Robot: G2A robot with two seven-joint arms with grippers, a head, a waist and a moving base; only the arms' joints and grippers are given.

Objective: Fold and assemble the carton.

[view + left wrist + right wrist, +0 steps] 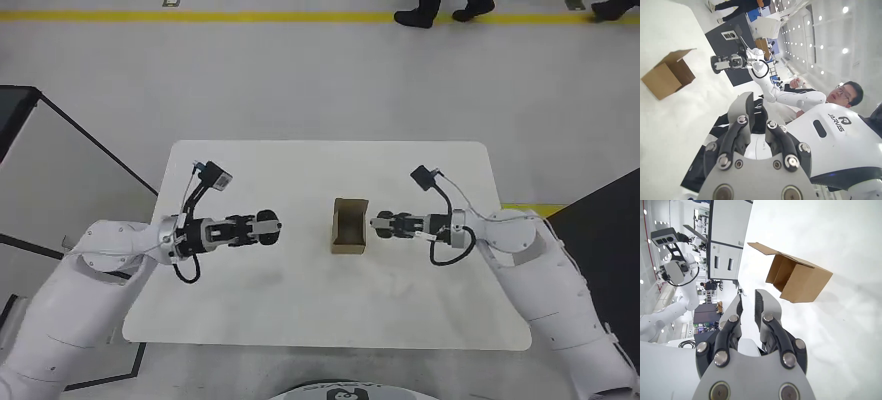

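Cardboard carton [350, 227], brown, open-topped, stands untouched. Right gripper [377, 224] just beside it, left gripper [272, 226] well apart; both jaws slightly parted, empty. Flap folding likely next: both must close in.

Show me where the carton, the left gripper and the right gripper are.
carton [349, 228], top view, on its open inside.
left gripper [755, 102], left wrist view, midway between its fingertips.
right gripper [749, 297], right wrist view, midway between its fingertips.
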